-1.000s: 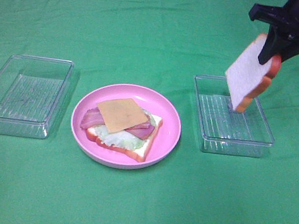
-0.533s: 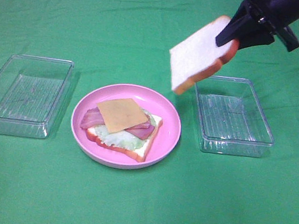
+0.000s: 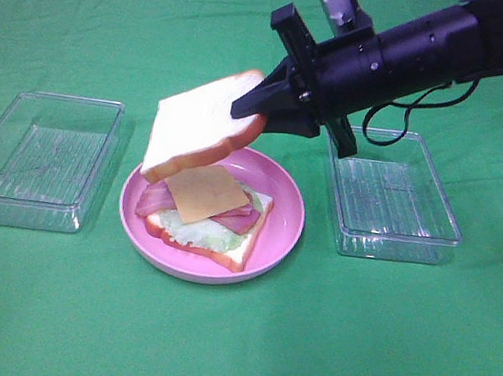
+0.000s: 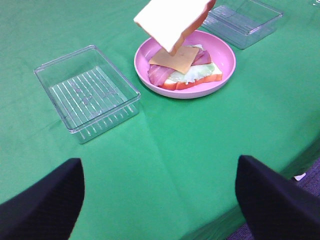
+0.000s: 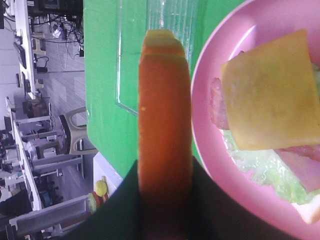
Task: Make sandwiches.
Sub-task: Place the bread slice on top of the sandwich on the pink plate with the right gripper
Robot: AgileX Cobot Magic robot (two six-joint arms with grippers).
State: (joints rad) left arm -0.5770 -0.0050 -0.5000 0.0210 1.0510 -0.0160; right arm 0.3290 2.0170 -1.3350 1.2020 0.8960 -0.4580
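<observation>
On the pink plate [image 3: 286,221] lies an open sandwich: a bread slice, lettuce [image 3: 194,231], bacon [image 3: 155,198] and a yellow cheese square [image 3: 204,192] on top. A second bread slice [image 3: 195,135] hangs tilted above the plate's left half, and my right gripper [image 3: 262,115] is shut on its crust edge. In the right wrist view the orange crust [image 5: 165,115] sits between the dark fingers [image 5: 210,210], with the cheese [image 5: 272,90] below. My left gripper [image 4: 160,210] is open and empty near the table's front edge, well away from the plate [image 4: 222,50].
A clear plastic tray [image 3: 39,157] stands to the left of the plate and another [image 3: 392,194] to the right, under my right arm. Green cloth covers the table. The left wrist view shows the table's front edge [image 4: 280,167].
My right gripper has carried the bread slice from above the right tray leftward and down to over the plate, tipping it from near upright toward flat. The left gripper is unchanged.
</observation>
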